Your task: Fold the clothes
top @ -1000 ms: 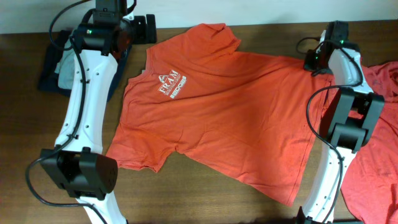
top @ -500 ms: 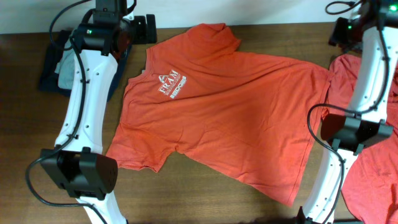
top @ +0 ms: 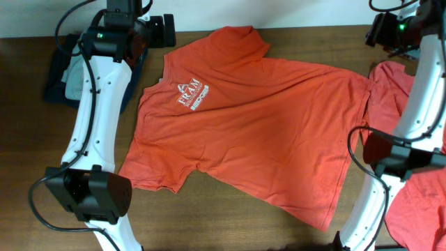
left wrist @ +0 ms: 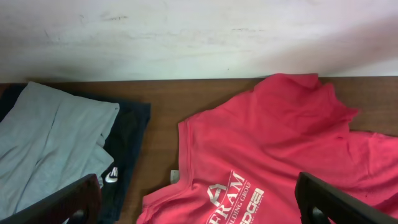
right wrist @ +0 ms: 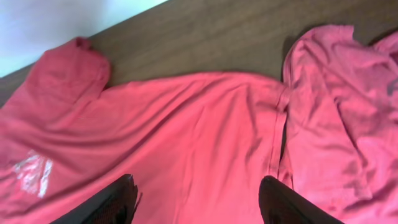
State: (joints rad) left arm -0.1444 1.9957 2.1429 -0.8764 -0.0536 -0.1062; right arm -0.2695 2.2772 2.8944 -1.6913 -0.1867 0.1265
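On dark wood tabletop (top: 230, 219), flat wrinkled orange-red T-shirt (top: 258, 125); left hand (left wrist: 199, 202), right hand (right wrist: 199, 199) both apart.

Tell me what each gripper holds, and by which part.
Nothing. The left gripper and right gripper both stand open and empty; the T-shirt lies loose on the table.

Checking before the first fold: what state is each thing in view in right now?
Logo T-shirt: spread out on the table, logo side up, unfolded.
Second orange shirt: crumpled at the right edge, unfolded.
Grey garment: folded, lying on the dark garment.
Dark garment: flat under the grey one.
Left tool: open, empty.
Right tool: open, empty.
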